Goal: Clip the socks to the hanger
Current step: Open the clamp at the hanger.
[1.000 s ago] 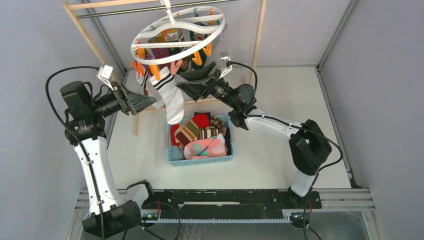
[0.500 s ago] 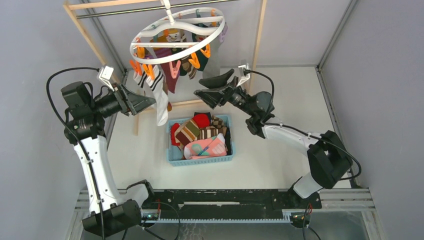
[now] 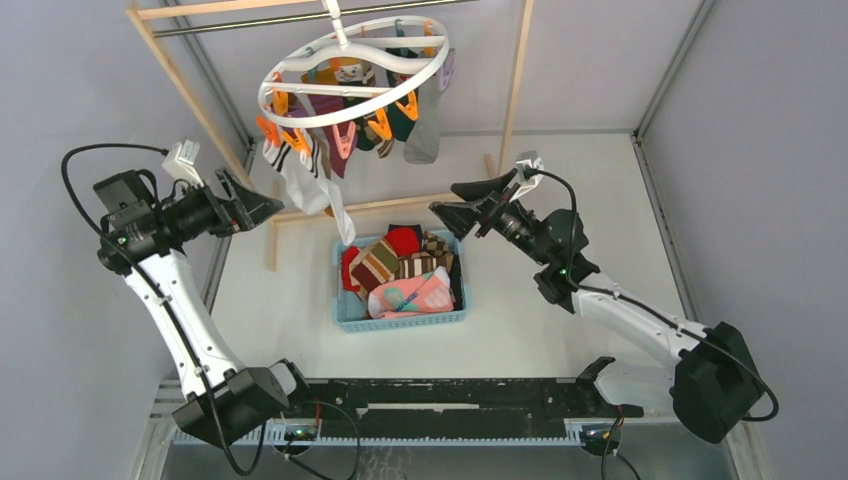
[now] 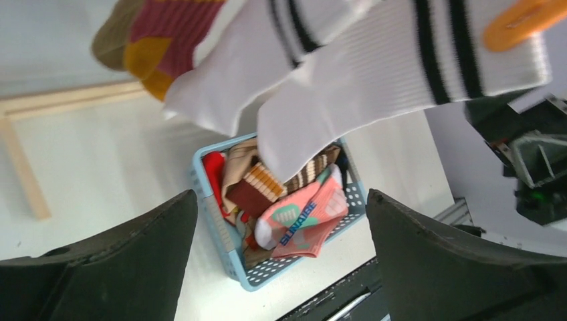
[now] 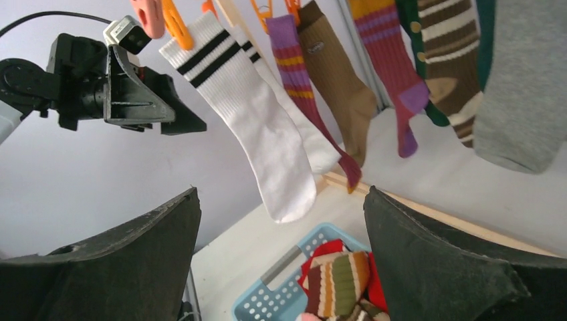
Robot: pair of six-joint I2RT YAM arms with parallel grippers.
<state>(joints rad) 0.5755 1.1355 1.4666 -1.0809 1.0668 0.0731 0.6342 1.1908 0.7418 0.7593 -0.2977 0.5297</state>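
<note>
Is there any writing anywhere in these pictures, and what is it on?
"SUNDAE" (last letters uncertain): blue print on the pink sock lying in the blue basket.
Small mark near the cuff of the hanging brown sock: too small to read.
Nothing else legible in any view.

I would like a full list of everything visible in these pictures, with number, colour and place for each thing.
hanger: one, white, hanging inside the rack frame
clips: several, orange and pink, dangling under the hanger
hung socks: at least seven; two white with black bands, purple-orange striped, brown, grey; clipped to the hanger
basket: one, blue, on the table below the hanger
socks in the basket: several, red, pink, brown striped, piled inside
rack frame: one, light wood, at the table's far side
table: one, white, under everything
left gripper: one, black, open and empty, left of the hung socks
right gripper: one, black, open and empty, right of the hung socks
</note>
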